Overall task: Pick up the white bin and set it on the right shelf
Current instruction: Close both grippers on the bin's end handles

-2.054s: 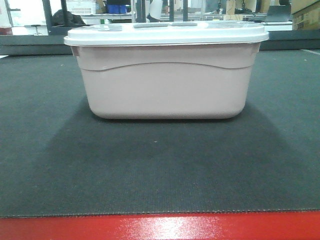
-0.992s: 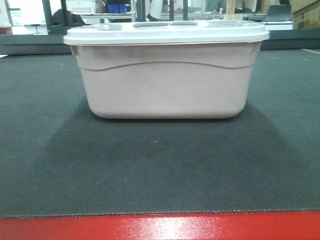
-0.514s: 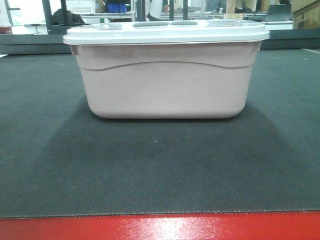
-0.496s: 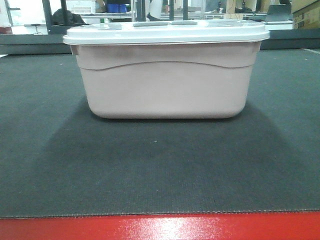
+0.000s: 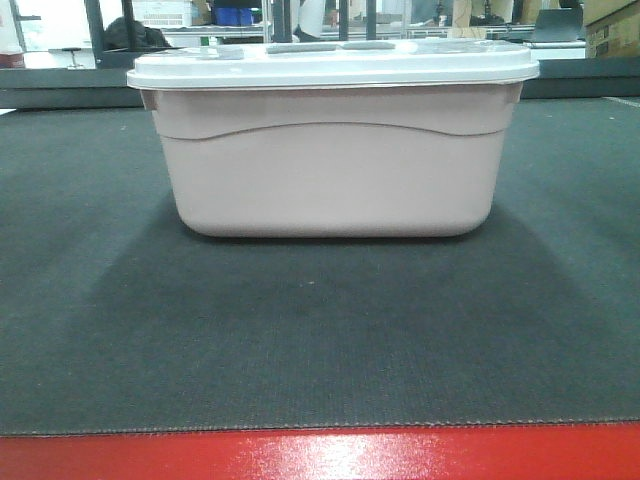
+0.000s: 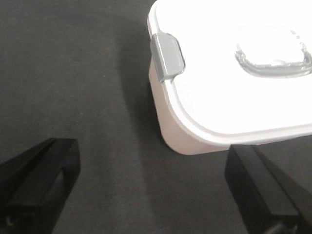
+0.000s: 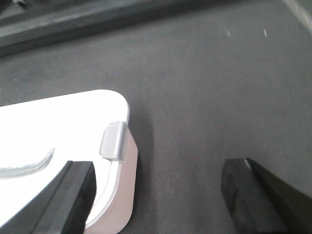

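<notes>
White bin (image 5: pixel 325 170): pinkish tub, wavy band, flat lid (image 5: pixel 330 65), grey clips (image 6: pixel 167 54). Left gripper (image 6: pixel 151 161) and right gripper (image 7: pixel 156 178) released, over bin corners.

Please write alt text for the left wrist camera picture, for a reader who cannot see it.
A corner of the white bin, lid on and held by a grey clip, stands on a dark mat. At the bottom, the left gripper is open, its two black fingers spread wide, holding nothing.

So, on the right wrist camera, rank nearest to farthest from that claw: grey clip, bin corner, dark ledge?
1. Bin corner, lower left, beside the right gripper.
2. Grey clip, just above it.
3. Dark ledge, top edge.
</notes>
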{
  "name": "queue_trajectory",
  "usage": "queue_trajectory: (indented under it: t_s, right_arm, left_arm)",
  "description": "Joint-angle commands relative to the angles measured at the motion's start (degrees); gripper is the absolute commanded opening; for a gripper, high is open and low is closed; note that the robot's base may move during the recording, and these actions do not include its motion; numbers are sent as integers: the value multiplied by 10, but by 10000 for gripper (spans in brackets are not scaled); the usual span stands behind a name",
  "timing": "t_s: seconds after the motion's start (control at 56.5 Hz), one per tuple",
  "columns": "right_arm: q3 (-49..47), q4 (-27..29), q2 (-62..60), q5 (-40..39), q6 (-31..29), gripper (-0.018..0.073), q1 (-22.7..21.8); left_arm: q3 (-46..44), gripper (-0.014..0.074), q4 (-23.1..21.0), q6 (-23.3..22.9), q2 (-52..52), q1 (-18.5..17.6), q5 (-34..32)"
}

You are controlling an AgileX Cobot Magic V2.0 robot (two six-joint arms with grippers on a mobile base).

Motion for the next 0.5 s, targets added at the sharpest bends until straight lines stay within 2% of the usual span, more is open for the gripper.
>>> queue_trajectory:
  t_s: [0.0, 0.071, 0.124, 0.23, 0.354, 0.478]
  right_arm:
    - [-49, 62, 31, 13, -23, 624, -44]
    - [-49, 128, 60, 36, -75, 624, -75]
    - [-47, 199, 87, 65, -135, 624, -100]
    - [-47, 326, 146, 123, -253, 624, -134]
    - [-47, 438, 216, 177, -347, 624, -151]
    - [-47, 528, 285, 226, -418, 624, -150]
  left_arm:
    - [-33, 507, -121, 68, 19, 38, 7]
    - [-33, 507, -210, 125, 47, 76, 39]
    - [-33, 507, -279, 168, 75, 108, 73]
    - [-33, 507, -380, 222, 132, 150, 138]
    - [-33, 479, -464, 273, 194, 166, 194]
    - [-33, 468, -541, 279, 249, 165, 225]
